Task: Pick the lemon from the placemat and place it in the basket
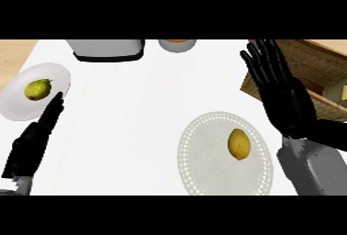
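A yellow lemon [238, 144] lies on a round pale lacy placemat [203, 170] at the lower right of the white counter. The woven basket [317, 59] sits at the right edge, partly hidden behind my right hand [281, 94]. That hand is open with straight fingers pointing up, above and to the right of the lemon, not touching it. My left hand [37, 133] is open at the lower left, fingers up, its tips near the edge of a plate.
A white plate [17, 103] at the left carries a green-yellow pear-like fruit [38, 89]. A grey appliance [107, 49] stands at the back, and a bowl [177, 44] with something orange sits beside it. Bare white counter lies in the middle.
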